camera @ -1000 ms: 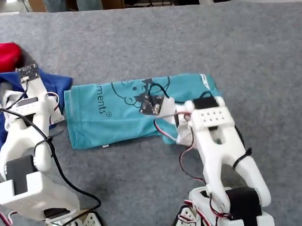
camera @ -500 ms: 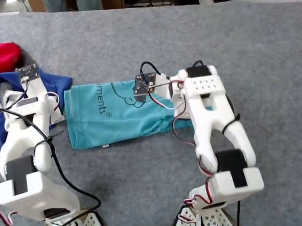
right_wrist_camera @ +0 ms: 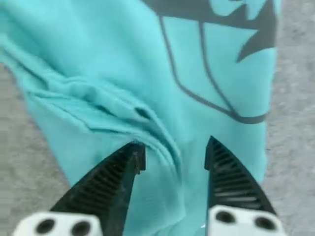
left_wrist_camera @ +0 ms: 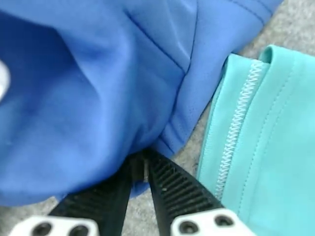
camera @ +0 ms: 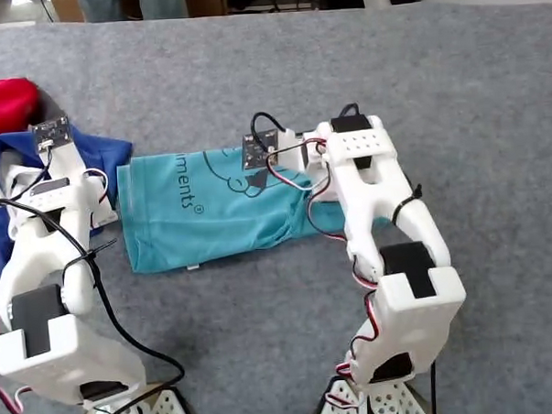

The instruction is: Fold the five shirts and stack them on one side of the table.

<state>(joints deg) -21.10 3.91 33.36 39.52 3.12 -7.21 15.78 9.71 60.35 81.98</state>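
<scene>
With the teal shirt lying mid table, the right claw, spread over its bunched fold, should pinch both layers before pulling flat, while the left claw pinches the blue shirt alongside

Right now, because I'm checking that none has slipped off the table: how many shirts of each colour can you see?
red shirt: 1
blue shirt: 1
teal shirt: 1
Total: 3 shirts in view
</scene>
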